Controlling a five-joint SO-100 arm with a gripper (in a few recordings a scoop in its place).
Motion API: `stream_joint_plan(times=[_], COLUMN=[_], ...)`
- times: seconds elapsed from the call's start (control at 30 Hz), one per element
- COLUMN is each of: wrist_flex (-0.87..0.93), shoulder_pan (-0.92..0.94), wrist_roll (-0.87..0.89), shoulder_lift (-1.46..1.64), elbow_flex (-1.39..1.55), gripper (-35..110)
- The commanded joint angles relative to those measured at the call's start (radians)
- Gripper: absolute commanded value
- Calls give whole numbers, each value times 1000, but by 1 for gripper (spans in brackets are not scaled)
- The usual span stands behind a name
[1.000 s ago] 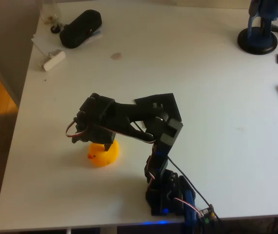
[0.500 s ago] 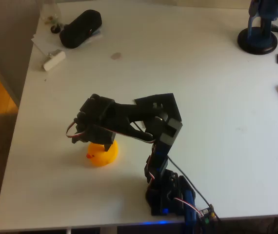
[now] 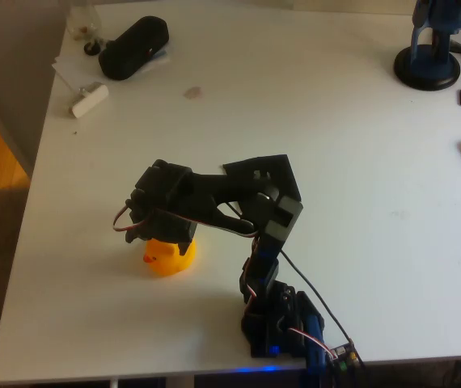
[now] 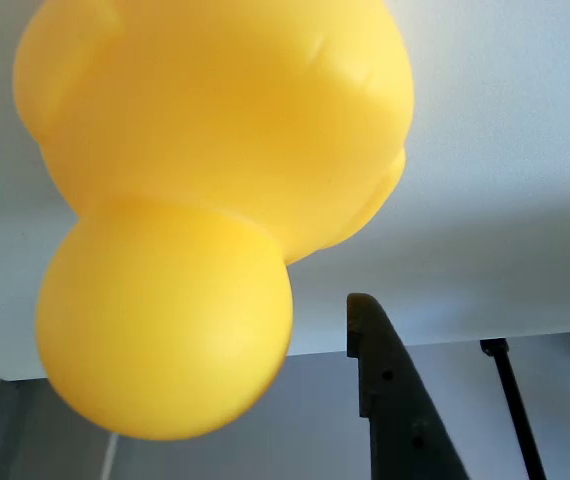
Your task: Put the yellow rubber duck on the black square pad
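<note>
No readable text, label, brand, number or sign shows on anything in either view, whether on the tabletop [image 3: 376, 162] or its edges.

The small rounded yellow-orange rubber duck [image 3: 170, 255] sits upright on the white table, toward the near left part of the tabletop in the overhead view. Its red-orange beak points to the picture's left. The top and rear of its body are hidden under the black arm's head, so only the lower front and side of the glossy body show there. In the wrist view the duck [image 4: 205, 200] looms very close and slightly blurred: a broad smooth yellow body above and a round ball-like head below it, the beak not visible from this side.
</note>
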Motion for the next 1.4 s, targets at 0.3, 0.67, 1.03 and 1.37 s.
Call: stream_joint_plan(times=[0.3,0.67,1.03,1.37], wrist_flex=[0,-3,-2,-2], shoulder_pan=[11,75,112,40], wrist_roll=[-18,-21,-46,-44], shoulder_lift=[25,25,25,26], elbow_flex=[6,5,15,17], gripper=[44,44,44,44])
